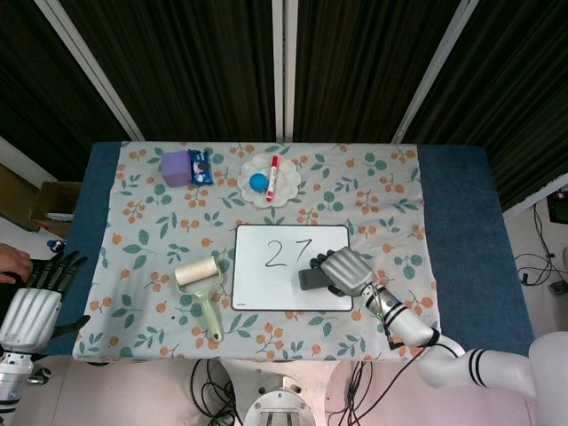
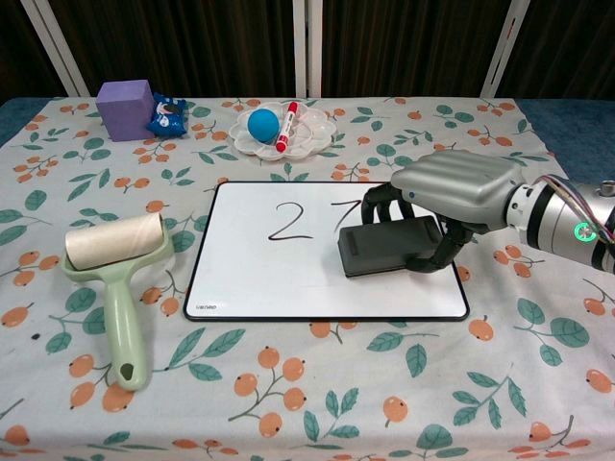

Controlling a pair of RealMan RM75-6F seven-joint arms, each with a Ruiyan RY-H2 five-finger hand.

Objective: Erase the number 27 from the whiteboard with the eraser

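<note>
"27" [image 2: 312, 218] in black marker on the whiteboard [image 2: 259, 279], right hand [image 2: 452, 190] gripping the eraser [image 2: 389, 246] over it, left hand [image 1: 35, 297] open-fingered

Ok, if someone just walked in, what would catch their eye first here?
Probably the silver right hand holding the dark eraser over the whiteboard at mid-table, right beside the handwritten 27. Next, the green lint roller lying left of the board.
</note>
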